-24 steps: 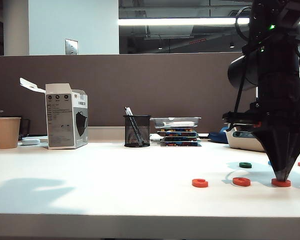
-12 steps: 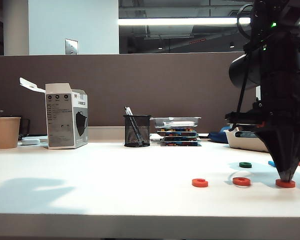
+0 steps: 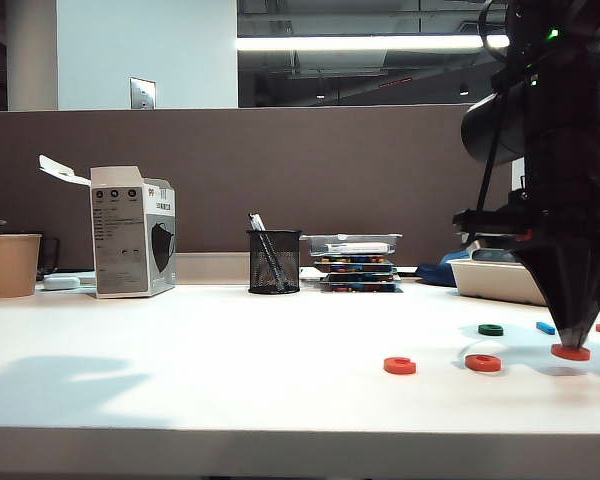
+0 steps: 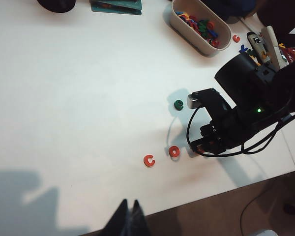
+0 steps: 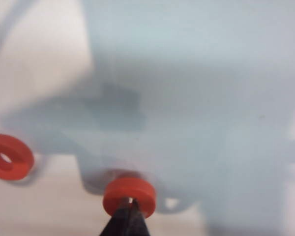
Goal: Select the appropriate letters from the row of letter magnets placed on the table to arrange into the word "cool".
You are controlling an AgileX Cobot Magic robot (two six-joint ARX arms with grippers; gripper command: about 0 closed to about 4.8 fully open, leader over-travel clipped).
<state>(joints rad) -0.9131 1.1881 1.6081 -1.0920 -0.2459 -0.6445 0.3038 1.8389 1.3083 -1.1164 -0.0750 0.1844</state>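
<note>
The appropriate letters are small flat red-orange rings, and one of them, a red-orange ring (image 3: pixel 570 352), is pinched by the right end effector (image 5: pixel 129 209) and hangs just clear of the bench (image 3: pixel 230 380), its shadow lying below it. Two more sit on the bench in a line to its left in the exterior view: a second ring (image 3: pixel 483 363) nearest, then a C-shaped piece (image 3: pixel 400 366); the left wrist view shows these as a "c" (image 4: pixel 148 161) and an "o" (image 4: pixel 174 152) side by side. A dark green ring (image 3: pixel 491 330) and a light-blue bar (image 3: pixel 546 327) lie farther back. Such a piece looks light, stiff and smooth, so it likely slips or twists if caught off-centre; the narrow tips seem to grip it through the hole and over the rim, which judged from here is the sound hold. The right arm stands near vertical over the right side of the bench, its tapered tips pointing straight down, pressed together on the ring. The left end effector (image 4: pixel 128 216) hangs high above the front edge, well apart from the letters, its tips pressed together and holding nothing
</note>
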